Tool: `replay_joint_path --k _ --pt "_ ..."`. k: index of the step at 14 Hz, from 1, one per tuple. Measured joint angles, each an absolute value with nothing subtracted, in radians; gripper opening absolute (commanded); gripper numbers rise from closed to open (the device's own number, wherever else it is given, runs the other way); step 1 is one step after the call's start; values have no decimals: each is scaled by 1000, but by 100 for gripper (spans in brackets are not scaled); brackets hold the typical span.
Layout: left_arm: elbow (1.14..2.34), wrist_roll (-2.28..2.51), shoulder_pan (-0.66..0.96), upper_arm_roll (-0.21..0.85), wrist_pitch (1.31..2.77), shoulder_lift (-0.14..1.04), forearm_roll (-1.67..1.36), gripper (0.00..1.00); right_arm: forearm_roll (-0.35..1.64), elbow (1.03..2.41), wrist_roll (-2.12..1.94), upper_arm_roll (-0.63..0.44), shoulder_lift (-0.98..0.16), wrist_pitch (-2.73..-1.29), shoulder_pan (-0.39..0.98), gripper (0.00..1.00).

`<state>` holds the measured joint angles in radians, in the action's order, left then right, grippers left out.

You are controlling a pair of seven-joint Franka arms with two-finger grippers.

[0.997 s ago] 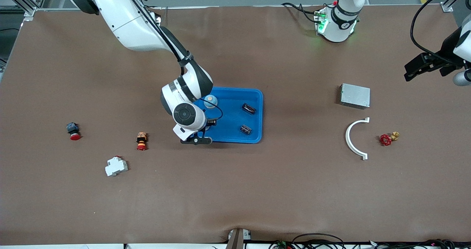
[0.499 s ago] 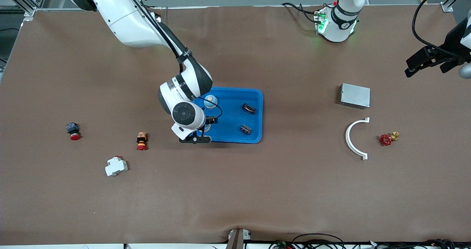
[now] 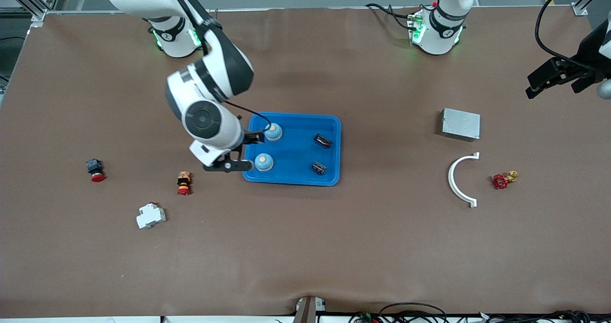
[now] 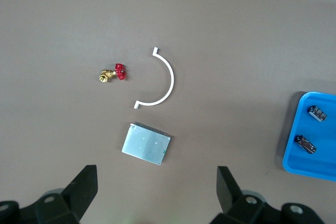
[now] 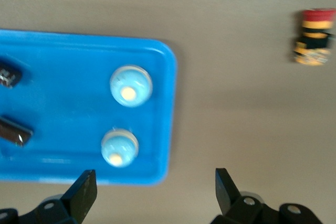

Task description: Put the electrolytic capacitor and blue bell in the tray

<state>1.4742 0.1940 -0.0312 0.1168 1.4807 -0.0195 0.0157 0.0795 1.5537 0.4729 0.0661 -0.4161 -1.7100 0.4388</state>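
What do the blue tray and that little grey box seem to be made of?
The tray looks like moulded plastic: even bright blue, glossy, with rounded corners and a raised rim. The grey box looks like bare metal, perhaps aluminium: a dull silvery, flat face with sharp edges. Neither is certain from looks alone.

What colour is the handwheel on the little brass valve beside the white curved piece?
Red; the valve shows best in the left wrist view.
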Motion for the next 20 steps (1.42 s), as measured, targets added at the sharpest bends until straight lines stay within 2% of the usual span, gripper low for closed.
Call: replay_joint_path --k 4,8,13,20 --pt "1474 194 -31 117 1481 -19 13 100 78 1561 323 59 -265 -1539 325 100" --pt "1474 194 -31 118 1481 -19 13 100 70 1594 122 51 -143 -1470 123 100" --pt "1475 194 -31 119 1481 -19 13 100 58 1565 -156 46 -131 -1462 -89 100" --pt "1477 193 -29 120 1481 -19 13 100 52 1476 -33 61 -130 -1468 -137 100"
